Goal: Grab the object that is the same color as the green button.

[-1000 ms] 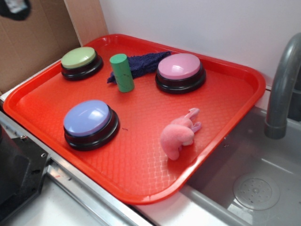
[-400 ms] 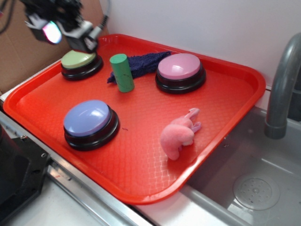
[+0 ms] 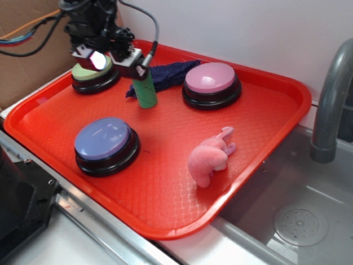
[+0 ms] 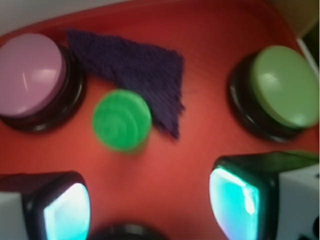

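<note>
At the upper left of the exterior view, the claw [image 3: 110,58] is black with pale grey fingers, one pad glowing pinkish. Black, orange and blue cables trail from it. In the wrist view, the pads [image 4: 234,200] shine cyan inside black frames.

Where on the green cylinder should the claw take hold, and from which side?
Judging from both views, grip the upper part of the green cylinder from straight above, closing across its round sides. It stands upright on the red tray, narrow enough for the open claw. The purple cloth lies close behind it, so a top-down approach seems safest.
</note>
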You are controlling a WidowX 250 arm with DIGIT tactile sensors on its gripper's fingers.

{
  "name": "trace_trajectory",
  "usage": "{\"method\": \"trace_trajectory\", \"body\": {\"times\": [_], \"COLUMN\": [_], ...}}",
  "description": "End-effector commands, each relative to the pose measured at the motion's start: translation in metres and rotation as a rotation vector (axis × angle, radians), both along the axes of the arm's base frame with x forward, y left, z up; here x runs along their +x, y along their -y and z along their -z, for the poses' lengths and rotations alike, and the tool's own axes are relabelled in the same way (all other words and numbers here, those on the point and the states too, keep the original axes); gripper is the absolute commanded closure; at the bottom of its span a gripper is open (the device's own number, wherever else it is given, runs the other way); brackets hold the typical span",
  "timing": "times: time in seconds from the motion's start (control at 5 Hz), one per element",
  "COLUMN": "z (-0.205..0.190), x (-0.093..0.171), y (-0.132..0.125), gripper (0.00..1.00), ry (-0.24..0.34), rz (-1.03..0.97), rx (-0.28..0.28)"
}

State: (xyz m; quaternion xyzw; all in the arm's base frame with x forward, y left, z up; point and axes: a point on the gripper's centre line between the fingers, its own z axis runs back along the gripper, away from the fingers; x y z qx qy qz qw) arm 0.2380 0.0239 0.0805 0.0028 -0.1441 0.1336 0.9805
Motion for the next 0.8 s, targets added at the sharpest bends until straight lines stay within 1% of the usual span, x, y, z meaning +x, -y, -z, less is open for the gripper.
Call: {"method": "trace_trajectory", "body": {"times": [0.0, 0.2, 0.4, 0.6], "z": [0.011, 0.019, 0.020, 0.023], "x": [0.031, 0.037, 0.041, 0.043], "y": [-0.004, -0.004, -0.002, -0.001], "gripper": [0.00, 0.00, 0.00, 0.71], "ry": [0.031, 0.024, 0.045, 0.059], "rz": [0.027, 0.039, 0.075, 0.083], "rx": [0.024, 0.039, 0.015, 0.022]}}
